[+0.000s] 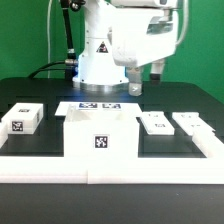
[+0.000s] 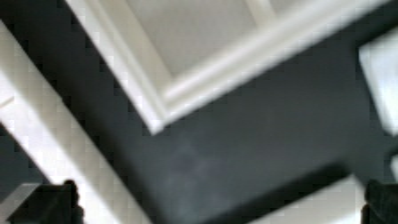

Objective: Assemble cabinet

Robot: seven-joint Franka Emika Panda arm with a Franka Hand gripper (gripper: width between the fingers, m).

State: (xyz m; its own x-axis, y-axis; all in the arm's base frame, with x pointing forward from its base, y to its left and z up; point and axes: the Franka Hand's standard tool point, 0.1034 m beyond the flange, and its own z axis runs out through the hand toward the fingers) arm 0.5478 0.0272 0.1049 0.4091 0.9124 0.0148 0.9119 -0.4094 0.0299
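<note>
The cabinet (image 1: 100, 133) lies as loose parts in a row near the desk's (image 1: 40, 92) front edge. Toward the front corner on the exterior view's left sits a small white block (image 1: 22, 120) with marker tags on its top and front. At the middle of the front edge stands the box (image 1: 100, 140), open-topped and upright, with one tag on its front face. Behind it, toward the back edge, lies the marker board (image 1: 100, 105). The gripper (image 1: 138, 85) hangs above the desk beside that board's end. In the blurred wrist view its fingertips (image 2: 50, 200) stand apart with dark desk and strips of white parts between them, near a white rimmed part (image 2: 178, 75). Toward the other front corner lie a flat panel (image 1: 155, 123) and a second panel (image 1: 190, 123), side by side but apart.
</note>
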